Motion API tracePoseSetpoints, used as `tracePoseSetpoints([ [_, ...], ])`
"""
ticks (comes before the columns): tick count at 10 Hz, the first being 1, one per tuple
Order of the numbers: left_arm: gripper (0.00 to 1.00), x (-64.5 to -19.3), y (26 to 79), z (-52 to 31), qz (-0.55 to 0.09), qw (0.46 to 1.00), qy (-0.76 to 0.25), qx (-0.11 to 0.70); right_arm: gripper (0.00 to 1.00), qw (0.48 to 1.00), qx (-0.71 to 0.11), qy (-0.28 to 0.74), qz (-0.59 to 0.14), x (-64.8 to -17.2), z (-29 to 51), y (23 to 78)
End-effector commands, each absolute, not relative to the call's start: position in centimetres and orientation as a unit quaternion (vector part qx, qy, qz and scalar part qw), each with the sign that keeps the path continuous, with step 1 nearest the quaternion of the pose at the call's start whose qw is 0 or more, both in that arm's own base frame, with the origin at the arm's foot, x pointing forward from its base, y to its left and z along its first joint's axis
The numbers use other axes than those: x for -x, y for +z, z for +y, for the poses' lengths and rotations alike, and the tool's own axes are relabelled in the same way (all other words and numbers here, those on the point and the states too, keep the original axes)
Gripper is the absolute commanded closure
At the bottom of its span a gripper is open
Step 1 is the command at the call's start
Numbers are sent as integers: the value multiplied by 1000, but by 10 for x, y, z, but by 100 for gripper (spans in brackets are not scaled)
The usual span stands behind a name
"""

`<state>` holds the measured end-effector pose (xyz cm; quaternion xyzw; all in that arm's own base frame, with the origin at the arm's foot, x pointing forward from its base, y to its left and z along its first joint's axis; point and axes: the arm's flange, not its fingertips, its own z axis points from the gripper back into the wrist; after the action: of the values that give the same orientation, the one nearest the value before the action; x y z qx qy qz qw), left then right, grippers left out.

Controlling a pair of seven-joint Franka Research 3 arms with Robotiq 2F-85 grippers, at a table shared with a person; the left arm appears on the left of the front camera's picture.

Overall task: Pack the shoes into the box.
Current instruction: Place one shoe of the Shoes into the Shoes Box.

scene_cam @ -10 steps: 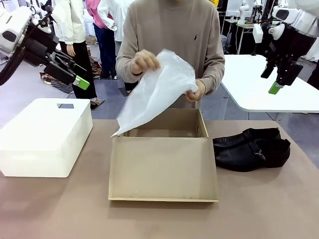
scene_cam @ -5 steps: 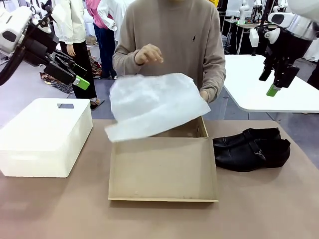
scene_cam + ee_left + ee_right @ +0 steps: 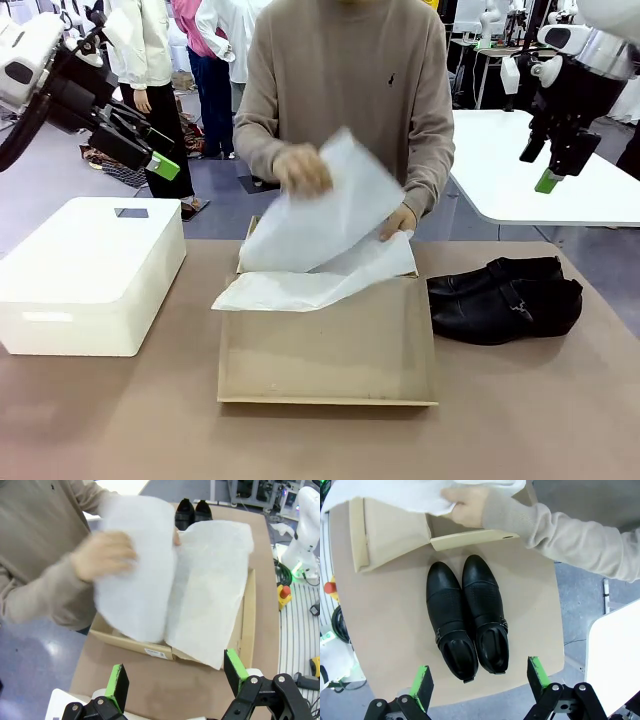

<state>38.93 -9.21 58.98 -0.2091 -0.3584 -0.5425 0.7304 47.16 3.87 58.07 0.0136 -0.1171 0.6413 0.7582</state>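
The two black shoes (image 3: 506,298) lie side by side on the table, just right of the brown cardboard box (image 3: 328,350); the right wrist view looks straight down on the shoes (image 3: 467,617). A person across the table holds white tissue paper (image 3: 325,235) in both hands and lays it over the box (image 3: 240,630). My left gripper (image 3: 163,165) hangs open, high above the table's left side, and its open fingers frame the tissue paper (image 3: 175,605). My right gripper (image 3: 548,180) is raised at the far right, open and holding nothing.
A large white box (image 3: 90,272) stands on the table's left. A white side table (image 3: 540,170) sits behind on the right. The brown tabletop (image 3: 520,420) has free room in front and right of the shoes.
The person has brought the tissue paper down from chest height onto the box and is folding it in. The right arm shifted slightly early on; the left arm stayed still.
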Motion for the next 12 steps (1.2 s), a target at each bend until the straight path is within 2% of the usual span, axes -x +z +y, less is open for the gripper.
tracePoseSetpoints([
  [1,0,-392,590,-91,-365,721,-547,217,0,758,-14,641,-117,-472,39,581],
  [5,0,-392,590,-91,-365,721,-547,217,0,752,5,649,-114,-501,17,549],
  [8,0,-392,590,-91,-365,721,-547,217,0,722,16,681,-125,-522,6,513],
  [12,0,-392,590,-91,-365,721,-547,217,0,735,2,670,-107,-535,-9,472],
])
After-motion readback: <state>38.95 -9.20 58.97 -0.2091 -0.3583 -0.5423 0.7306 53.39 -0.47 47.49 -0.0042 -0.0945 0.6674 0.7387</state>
